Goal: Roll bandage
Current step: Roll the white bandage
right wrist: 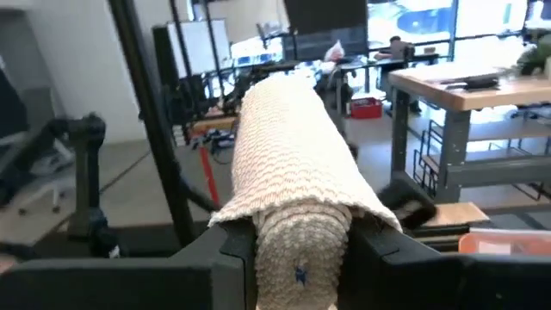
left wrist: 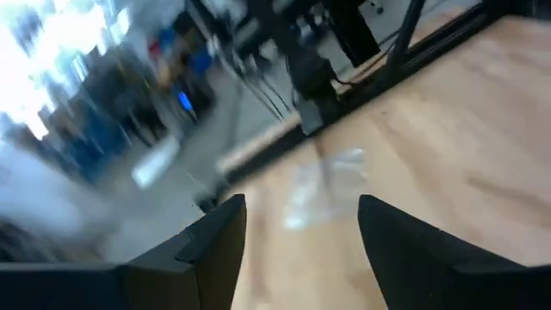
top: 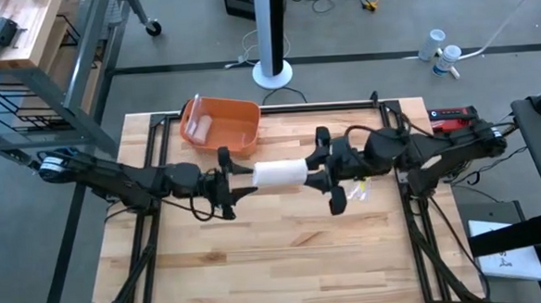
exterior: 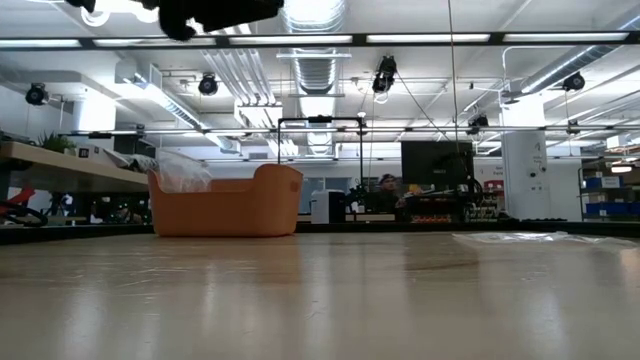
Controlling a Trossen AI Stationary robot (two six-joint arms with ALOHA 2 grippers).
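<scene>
A rolled white bandage [top: 279, 174] hangs level above the middle of the table, lengthwise from left to right. My right gripper [top: 313, 175] is shut on its right end; in the right wrist view the roll [right wrist: 293, 164] sticks straight out past the fingers. My left gripper [top: 240, 183] stands just left of the roll's free end. It is open [left wrist: 301, 250] with nothing between its fingers. The low view shows no bandage on the tabletop. My right gripper pinches the roll's near end [right wrist: 300, 250] between its two fingers, one on each side of the roll. The fingers come level from the table's right and lie along the roll. The roll is lifted clear and level, its outer layer's edge [right wrist: 362, 202] draped over the top.
An orange basket [top: 221, 124] with a wrapped packet inside stands at the far left of the table [exterior: 225, 205]. A clear plastic wrapper [top: 361, 191] lies under the right arm. A red and black device [top: 452, 117] sits at the far right corner.
</scene>
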